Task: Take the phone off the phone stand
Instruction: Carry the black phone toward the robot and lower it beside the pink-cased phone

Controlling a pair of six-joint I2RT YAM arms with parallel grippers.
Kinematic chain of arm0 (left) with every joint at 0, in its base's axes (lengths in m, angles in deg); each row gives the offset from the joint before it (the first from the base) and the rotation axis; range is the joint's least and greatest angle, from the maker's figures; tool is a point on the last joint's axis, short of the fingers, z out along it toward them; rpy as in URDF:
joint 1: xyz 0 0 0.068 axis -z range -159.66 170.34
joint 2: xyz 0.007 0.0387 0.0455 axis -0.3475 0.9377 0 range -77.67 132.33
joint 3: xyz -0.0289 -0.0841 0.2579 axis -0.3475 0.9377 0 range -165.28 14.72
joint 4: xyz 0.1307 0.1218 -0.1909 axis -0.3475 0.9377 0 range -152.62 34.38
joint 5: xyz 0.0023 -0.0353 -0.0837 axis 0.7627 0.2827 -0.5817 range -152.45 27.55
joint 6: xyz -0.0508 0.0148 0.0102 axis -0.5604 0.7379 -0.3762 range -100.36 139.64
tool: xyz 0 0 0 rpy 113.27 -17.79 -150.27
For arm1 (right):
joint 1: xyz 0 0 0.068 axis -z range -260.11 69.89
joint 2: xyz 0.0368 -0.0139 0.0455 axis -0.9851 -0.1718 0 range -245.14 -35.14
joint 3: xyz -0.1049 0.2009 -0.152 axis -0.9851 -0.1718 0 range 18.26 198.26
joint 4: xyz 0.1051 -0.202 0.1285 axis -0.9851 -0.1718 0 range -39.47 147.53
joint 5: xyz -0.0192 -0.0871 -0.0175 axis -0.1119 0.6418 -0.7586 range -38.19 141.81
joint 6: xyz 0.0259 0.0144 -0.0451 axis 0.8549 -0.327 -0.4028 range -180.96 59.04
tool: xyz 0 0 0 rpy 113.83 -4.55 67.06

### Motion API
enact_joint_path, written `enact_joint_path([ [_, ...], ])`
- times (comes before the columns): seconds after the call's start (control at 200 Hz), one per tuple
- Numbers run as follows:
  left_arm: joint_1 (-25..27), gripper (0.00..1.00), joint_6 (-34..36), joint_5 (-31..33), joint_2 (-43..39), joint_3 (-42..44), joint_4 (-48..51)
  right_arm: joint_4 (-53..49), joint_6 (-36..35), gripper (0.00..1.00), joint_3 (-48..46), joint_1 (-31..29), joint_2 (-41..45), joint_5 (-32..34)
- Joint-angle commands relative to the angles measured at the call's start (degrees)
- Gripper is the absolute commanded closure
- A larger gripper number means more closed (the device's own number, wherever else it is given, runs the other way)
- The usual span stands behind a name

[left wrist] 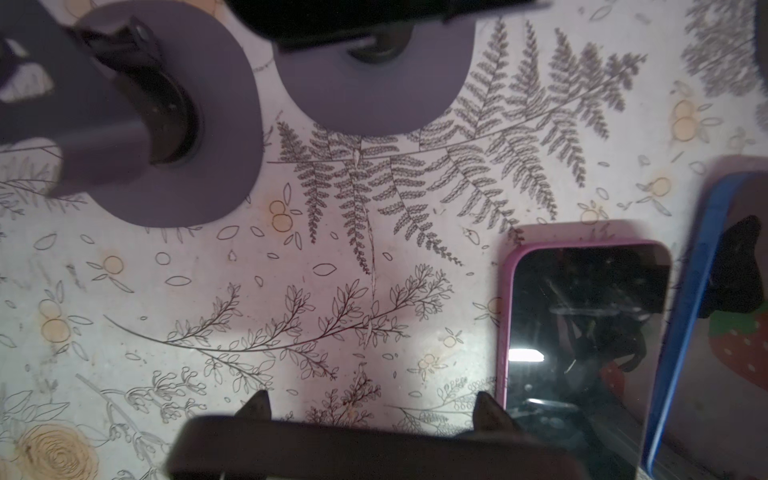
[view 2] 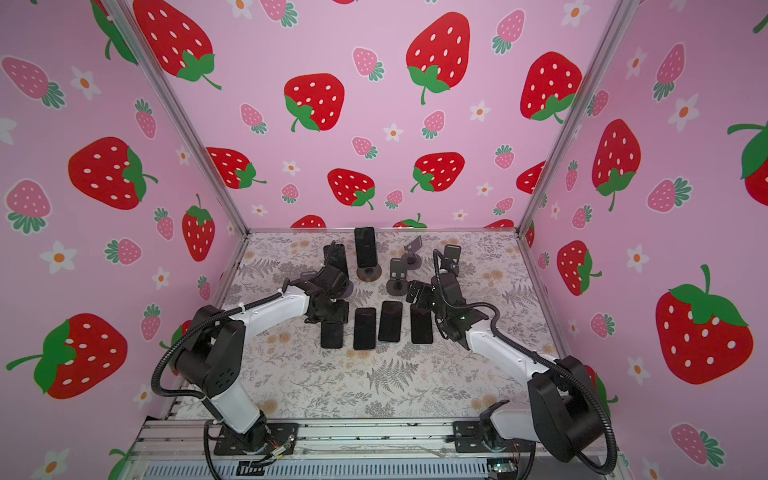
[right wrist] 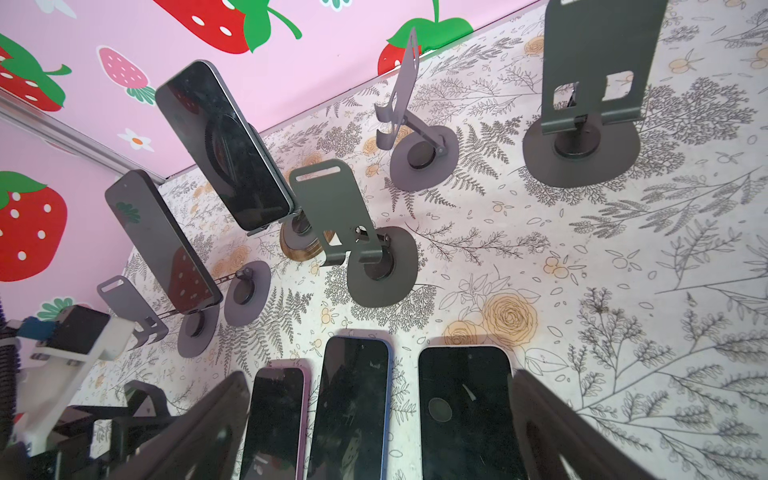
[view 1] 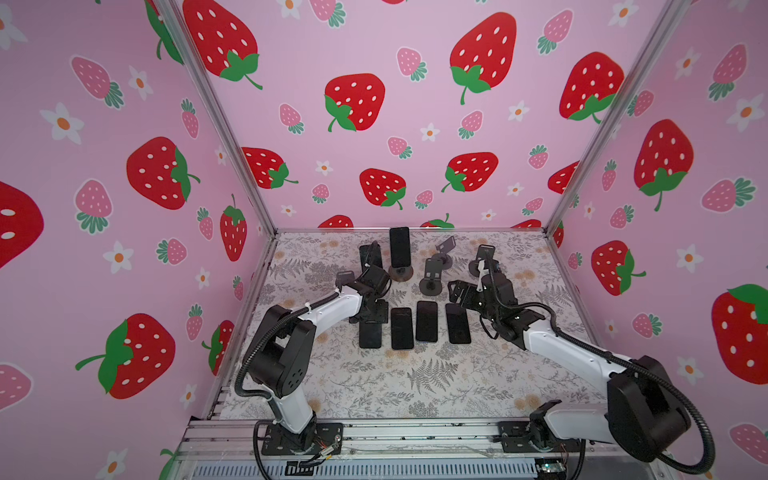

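Jaws of the left gripper point(view 1: 369, 319) grip the held phone point(view 1: 370, 337), low at the left end of the row of flat phones point(view 1: 427, 322); both top views agree. I cannot tell whether it touches the tabletop point(view 1: 415, 374). Two phones sit mounted at the far side: the upright phone point(view 1: 399, 247) on the brown-based stand point(view 1: 401, 274), and the leaning phone point(view 1: 366, 255) just left of it, behind the left wrist.

Left wrist view: held phone fills the lower edge between the fingertips. The pink-cased phone point(left wrist: 582, 332) is just beside it and a grey stand base point(left wrist: 199, 174) lies ahead. Judgement: lower flat, parallel to the pink case, release, lift straight up clear of that base.

Right wrist view: right gripper point(right wrist: 380, 374) jaws wide apart, empty, above the row, with both mounted phones ahead.
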Motion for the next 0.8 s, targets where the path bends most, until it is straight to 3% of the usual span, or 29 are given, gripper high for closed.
enact_joint_path([
  [0.0, 0.66, 0.31, -1.79, 1.74, 0.88, 0.05, -1.07, 0.0, 1.1, 0.0, -0.03, -0.19, 1.28, 1.19],
  [0.265, 2.25, 0.29, -2.85, 4.36, 4.11, 0.22, -2.01, -0.57, 1.5, 0.0, 0.15, -0.19, 0.94, 0.63],
  [0.795, 2.23, 0.24, -4.05, 3.74, 7.02, 1.95, -4.43, -1.24, 1.13, 0.0, 1.14, -0.19, -0.15, -0.47],
])
